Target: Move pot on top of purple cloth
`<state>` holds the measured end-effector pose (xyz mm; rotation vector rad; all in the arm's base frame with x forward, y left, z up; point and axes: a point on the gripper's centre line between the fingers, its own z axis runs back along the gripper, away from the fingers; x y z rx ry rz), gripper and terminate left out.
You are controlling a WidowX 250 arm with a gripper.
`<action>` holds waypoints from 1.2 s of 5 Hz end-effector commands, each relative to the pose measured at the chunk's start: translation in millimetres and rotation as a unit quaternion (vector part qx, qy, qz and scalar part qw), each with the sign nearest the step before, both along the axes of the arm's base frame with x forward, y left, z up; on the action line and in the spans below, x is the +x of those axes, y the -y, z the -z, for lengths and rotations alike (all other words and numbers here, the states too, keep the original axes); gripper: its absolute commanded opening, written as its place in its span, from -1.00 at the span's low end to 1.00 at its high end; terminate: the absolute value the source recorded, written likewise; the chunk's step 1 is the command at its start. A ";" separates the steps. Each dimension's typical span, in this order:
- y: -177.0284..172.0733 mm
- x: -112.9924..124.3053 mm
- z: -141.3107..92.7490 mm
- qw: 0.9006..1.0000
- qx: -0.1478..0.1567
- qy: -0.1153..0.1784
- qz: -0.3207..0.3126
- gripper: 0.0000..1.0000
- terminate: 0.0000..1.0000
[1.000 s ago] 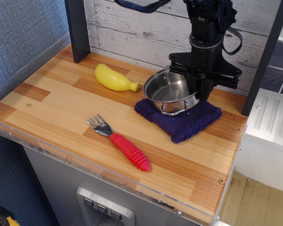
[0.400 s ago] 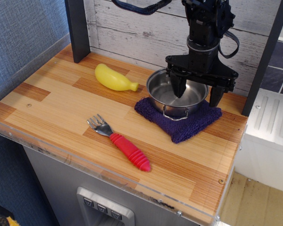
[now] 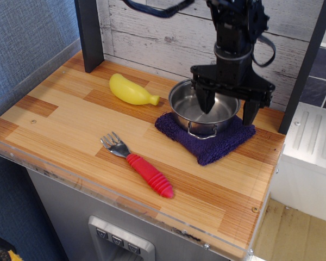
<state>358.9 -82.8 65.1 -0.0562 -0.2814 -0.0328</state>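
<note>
Black arm (image 3: 234, 32), looped dark cables

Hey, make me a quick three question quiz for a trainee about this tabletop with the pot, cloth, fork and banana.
1. True or false: the pot sits on the purple cloth.
2. Multiple choice: the pincer is (A) shut on the pot's rim, (B) open with its jaws spread, one finger over the pot's inside, the other beyond its far-right rim, (C) shut on the fork.
3. Fill the blank: the fork has a ____ handle.

Key: 1 true. 2 B. 3 red. The yellow banana lies on the wooden table, left of the pot and apart from it.
</note>
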 end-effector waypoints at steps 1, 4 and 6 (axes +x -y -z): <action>-8.5 -11.8 -72.6 0.997 -0.020 0.072 -0.009 1.00 -1.00; -19.0 -21.0 -93.3 0.996 -0.027 0.086 -0.018 1.00 -1.00; -19.0 -21.0 -93.3 0.996 -0.027 0.086 -0.018 1.00 1.00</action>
